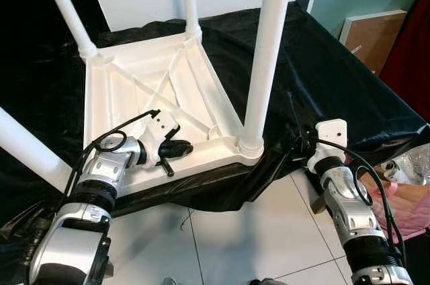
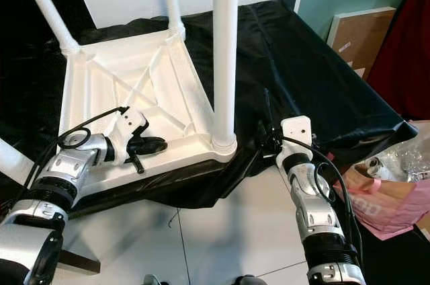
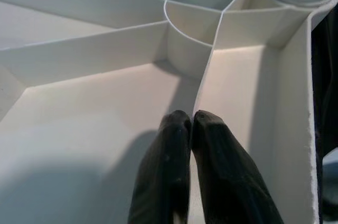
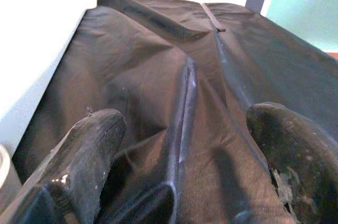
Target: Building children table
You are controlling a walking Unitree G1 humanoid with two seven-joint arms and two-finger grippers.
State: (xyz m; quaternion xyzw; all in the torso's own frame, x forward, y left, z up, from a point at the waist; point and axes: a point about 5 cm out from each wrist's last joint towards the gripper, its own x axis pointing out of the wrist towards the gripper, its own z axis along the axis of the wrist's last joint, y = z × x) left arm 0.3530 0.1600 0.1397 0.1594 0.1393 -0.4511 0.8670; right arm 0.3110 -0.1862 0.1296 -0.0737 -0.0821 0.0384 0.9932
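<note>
Resting clenched inside the upturned table beside its near leg, the left hand sits closer than the released right hand, off past the leg over the black cloth.

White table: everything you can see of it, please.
The table lies upside down on a black cloth, four round white legs standing up from its corners. It looks like moulded plastic, its underside ribbed with diagonal braces. The left gripper, shut, rests inside the underside near the front edge. The right gripper is open over the cloth beside it.
</note>
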